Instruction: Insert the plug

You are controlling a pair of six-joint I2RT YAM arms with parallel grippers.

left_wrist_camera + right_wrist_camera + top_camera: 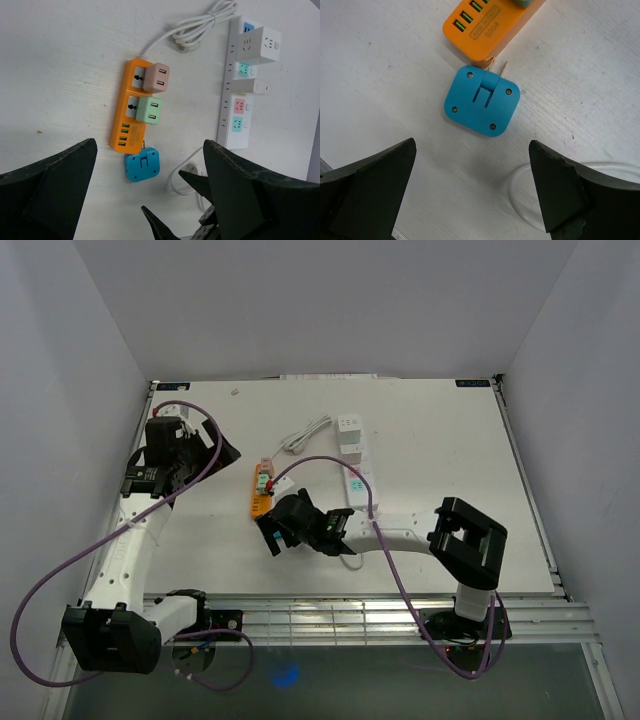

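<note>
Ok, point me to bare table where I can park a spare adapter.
Widest bare patch: the table right of the white strip. Another lies left of the orange strip. Crowded: the orange strip's near end, where the blue plug lies below the open right gripper, and the bundled white cable between the strips.

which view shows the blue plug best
Right wrist: the blue plug lies centred and large, its prongs pointing toward the orange power strip. Left wrist shows it smaller, below the strip. Top external barely shows it.
</note>
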